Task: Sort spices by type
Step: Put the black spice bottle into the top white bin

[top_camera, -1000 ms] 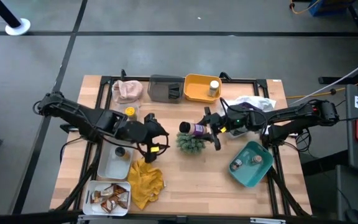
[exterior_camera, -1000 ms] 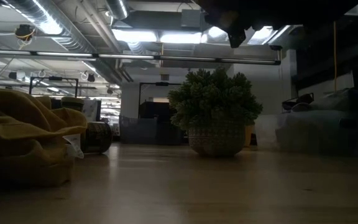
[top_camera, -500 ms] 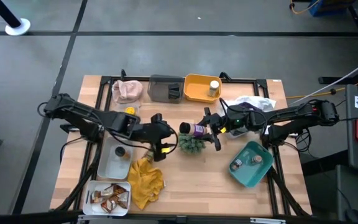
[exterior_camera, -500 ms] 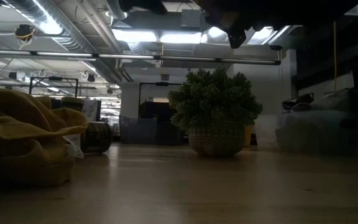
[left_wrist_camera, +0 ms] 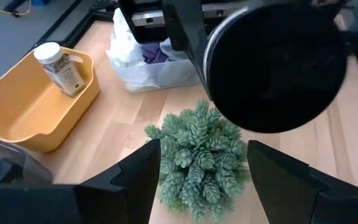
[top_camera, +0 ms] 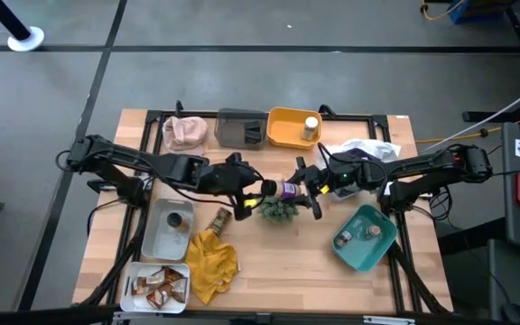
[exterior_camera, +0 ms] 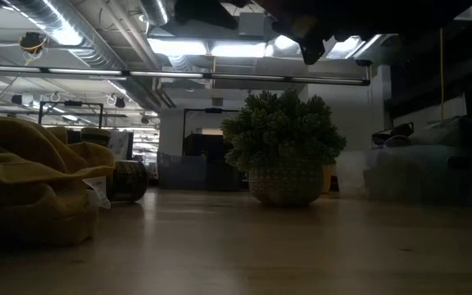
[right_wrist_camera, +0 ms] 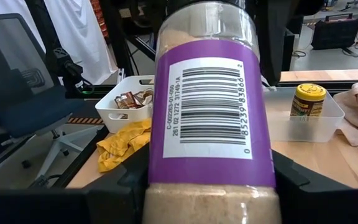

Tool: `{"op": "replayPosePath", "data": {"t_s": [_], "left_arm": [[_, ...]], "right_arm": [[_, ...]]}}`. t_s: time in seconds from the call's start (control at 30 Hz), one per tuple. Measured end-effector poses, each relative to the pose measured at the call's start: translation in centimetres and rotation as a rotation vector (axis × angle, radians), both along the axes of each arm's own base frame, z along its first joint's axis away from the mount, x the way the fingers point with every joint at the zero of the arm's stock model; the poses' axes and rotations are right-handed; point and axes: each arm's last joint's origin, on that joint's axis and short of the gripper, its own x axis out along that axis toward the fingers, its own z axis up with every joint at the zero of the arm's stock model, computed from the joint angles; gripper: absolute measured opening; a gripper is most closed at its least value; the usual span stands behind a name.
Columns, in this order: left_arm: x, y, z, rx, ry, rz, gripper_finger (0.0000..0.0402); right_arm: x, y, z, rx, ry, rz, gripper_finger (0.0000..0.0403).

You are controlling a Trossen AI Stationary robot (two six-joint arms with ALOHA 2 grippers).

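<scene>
A spice jar (top_camera: 284, 189) with a purple barcode label (right_wrist_camera: 207, 106) and a black cap (left_wrist_camera: 272, 62) hangs level above the table, cap toward the table's left. My right gripper (top_camera: 305, 188) is shut on it. My left gripper (top_camera: 253, 192) stands open just left of the cap, its fingers (left_wrist_camera: 143, 168) apart, touching nothing. The green spiky plant ball (top_camera: 278, 209) stands on the table below both grippers. A brown bottle (top_camera: 219, 219) lies beside the mustard-yellow cloth (top_camera: 211, 262). My right gripper pinches the jar's body toward its bottom end (right_wrist_camera: 166, 177) between its two fingers (right_wrist_camera: 114, 193), one on each side. The fingers come level from the table's right and lie along the jar. The jar is lifted clear, lying level, its cap pointing at my left gripper.
At the far edge are a pink cloth (top_camera: 185, 132), a grey bin (top_camera: 240, 128) and a yellow bin (top_camera: 283, 135) holding a white-capped jar (top_camera: 311, 125). A white bag (top_camera: 361, 149), a teal bin (top_camera: 365, 236) with jars, a pale tray (top_camera: 168, 230) and a packet tray (top_camera: 156, 284) surround the middle.
My left gripper has travelled toward the table's right edge and slightly down, up to the black cap of the held jar, staying open. Its leaving has uncovered the brown bottle beside the yellow cloth. My right gripper and the jar have kept still.
</scene>
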Motion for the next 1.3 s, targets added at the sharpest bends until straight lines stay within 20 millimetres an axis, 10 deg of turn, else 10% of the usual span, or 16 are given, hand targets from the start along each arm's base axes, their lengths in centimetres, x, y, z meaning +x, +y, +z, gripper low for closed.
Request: {"op": "replayPosePath", "data": {"t_s": [1.3], "left_arm": [[1.7, -0.5, 0.3, 0.114, -0.101, -0.164, 0.0221]], "right_arm": [[-0.1, 0.0, -0.6, -0.007, 0.056, -0.007, 0.0191]]}}
